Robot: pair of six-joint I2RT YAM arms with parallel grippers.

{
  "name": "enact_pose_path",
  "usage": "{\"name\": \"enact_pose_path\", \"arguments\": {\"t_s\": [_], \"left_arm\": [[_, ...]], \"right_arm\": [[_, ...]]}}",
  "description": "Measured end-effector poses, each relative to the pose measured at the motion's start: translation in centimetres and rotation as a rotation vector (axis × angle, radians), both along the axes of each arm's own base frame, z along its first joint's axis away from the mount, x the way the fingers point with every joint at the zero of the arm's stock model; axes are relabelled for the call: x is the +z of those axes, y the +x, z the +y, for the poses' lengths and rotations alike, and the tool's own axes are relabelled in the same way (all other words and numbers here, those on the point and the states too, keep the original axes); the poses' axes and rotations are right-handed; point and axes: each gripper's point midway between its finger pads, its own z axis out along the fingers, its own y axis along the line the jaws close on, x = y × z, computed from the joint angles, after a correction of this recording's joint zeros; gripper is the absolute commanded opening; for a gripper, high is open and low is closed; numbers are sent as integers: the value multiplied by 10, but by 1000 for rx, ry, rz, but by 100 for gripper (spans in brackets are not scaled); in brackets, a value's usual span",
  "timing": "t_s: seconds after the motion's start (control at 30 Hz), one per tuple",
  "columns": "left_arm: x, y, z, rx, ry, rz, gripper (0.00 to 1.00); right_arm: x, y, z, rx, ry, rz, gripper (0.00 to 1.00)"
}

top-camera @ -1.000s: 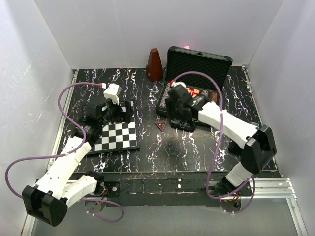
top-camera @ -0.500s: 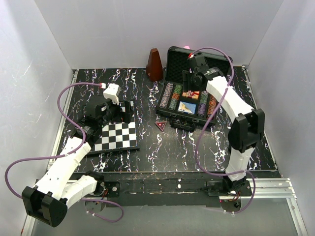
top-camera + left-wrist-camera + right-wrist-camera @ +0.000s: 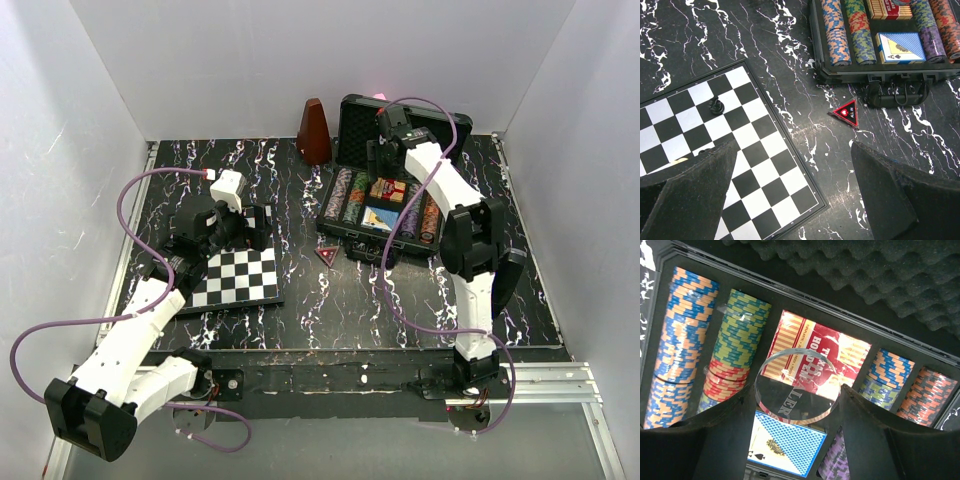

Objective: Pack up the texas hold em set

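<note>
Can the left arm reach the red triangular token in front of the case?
Probably yes: the left gripper is open, and the red triangular token lies uncovered on the table between the chessboard and the case.

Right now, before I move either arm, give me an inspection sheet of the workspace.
Surface: black marbled table, no damage seen.
Job's things: poker case open, foam lid up; chip rows, red card box and blue card box seated inside.
Clutter: chessboard with a black piece; brown metronome; red triangular token beside the case.
Grippers: left gripper open, empty; right gripper grips the clear dealer button above the case.
Cables: purple cables, the right one arcing over the lid.
Surroundings: white walls, nothing else seen.
</note>
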Motion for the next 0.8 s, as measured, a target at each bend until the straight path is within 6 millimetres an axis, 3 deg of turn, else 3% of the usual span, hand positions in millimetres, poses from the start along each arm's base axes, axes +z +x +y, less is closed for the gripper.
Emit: {"name": "enact_pose_path", "arguments": {"t_s": [0.27,0.6,0.8], "left_arm": [[0,-1,-2,-8,-8,4,98],[0,-1,-2,-10,-9,5,98],[0,-1,-2,-11,-10,4,98]], "right_arm": [[-30,1,-11,-23,-35,66,20],[-33,4,-22,-48,-35,74,22],[-34,3,-17,-33,-11,86,24]]}}
